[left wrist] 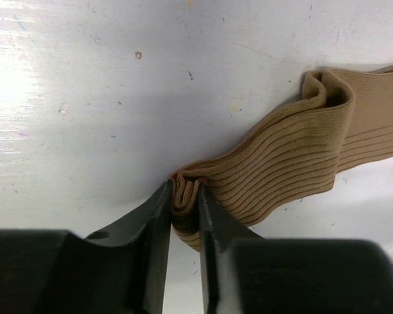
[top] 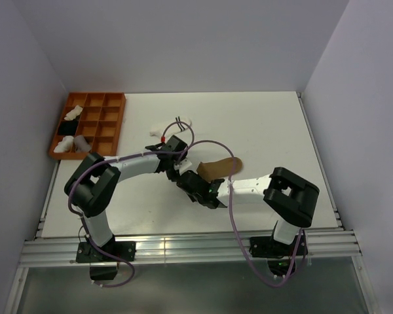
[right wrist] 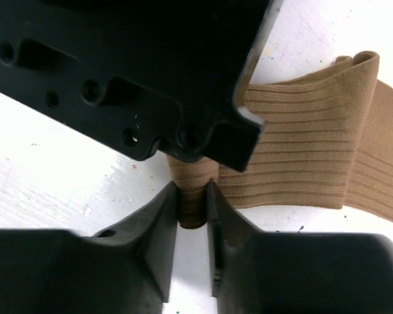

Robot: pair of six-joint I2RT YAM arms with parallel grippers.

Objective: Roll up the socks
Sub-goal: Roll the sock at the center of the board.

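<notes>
A tan-brown ribbed sock [top: 221, 167] lies near the table's middle, its near end folded over on itself. My left gripper [left wrist: 183, 190] is shut on that folded end of the sock [left wrist: 295, 157], with layers of fabric squeezed between the fingers. My right gripper [right wrist: 192, 190] is shut on the same bunched end of the sock [right wrist: 301, 144], right below the left gripper's black body [right wrist: 137, 72]. From above, the left gripper [top: 185, 171] and right gripper [top: 198, 185] meet at the sock's left end. A short white sock with dark stripes [top: 171, 125] lies farther back.
An orange compartment tray [top: 111, 124] stands at the back left, with white bundles [top: 65, 144] and a black bundle [top: 72, 127] in its left cells. Walls close in on three sides. A purple cable [top: 209, 145] loops over the left arm.
</notes>
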